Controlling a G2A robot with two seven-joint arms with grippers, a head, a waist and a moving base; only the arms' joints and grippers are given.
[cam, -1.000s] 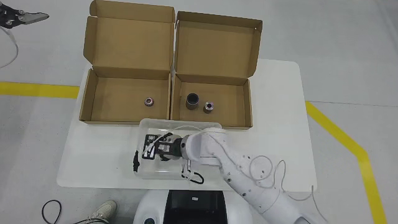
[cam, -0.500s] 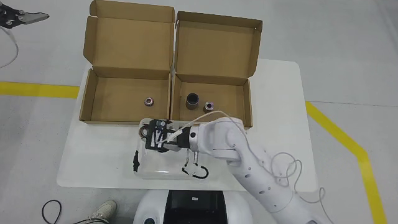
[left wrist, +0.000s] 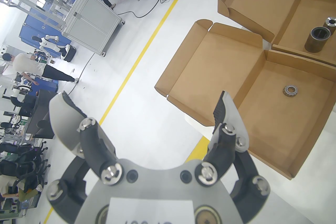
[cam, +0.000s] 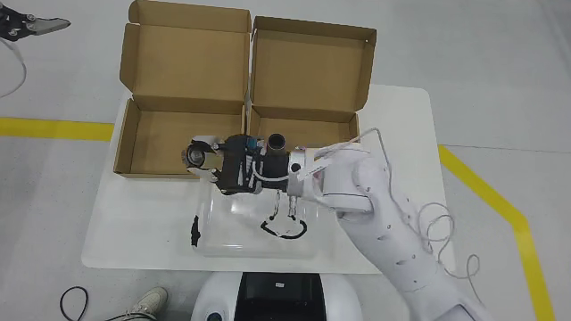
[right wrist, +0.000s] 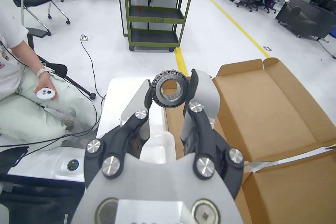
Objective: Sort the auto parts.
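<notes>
Steel bearing (right wrist: 170, 90), clamped by its outer rim between your right jaws, hangs over the near part of the left box (cam: 156, 143), clear of the cardboard floor. A second bearing (left wrist: 290, 90) already lies in that box, so this reads as the carry step close to its end, like going with like. The next move, by the look of it, calls for lowering the part inside the box walls, beside its twin rather than on it, then parting the jaws enough to let it go. In the right box (cam: 330, 147) stand a dark sleeve (cam: 277, 142) and a small bushing (left wrist: 331, 22). The clear bin (cam: 234, 232) at the near side of the surface (cam: 401, 116) is empty, with a black piece (cam: 194, 230) at its left edge. Your right arm (cam: 357, 187) stretches leftward across the bin, the wrist roughly level and the jaws pointing out over the left box. Your left jaws are spread wide and empty, held off the surface's left side, well apart from the boxes.
</notes>
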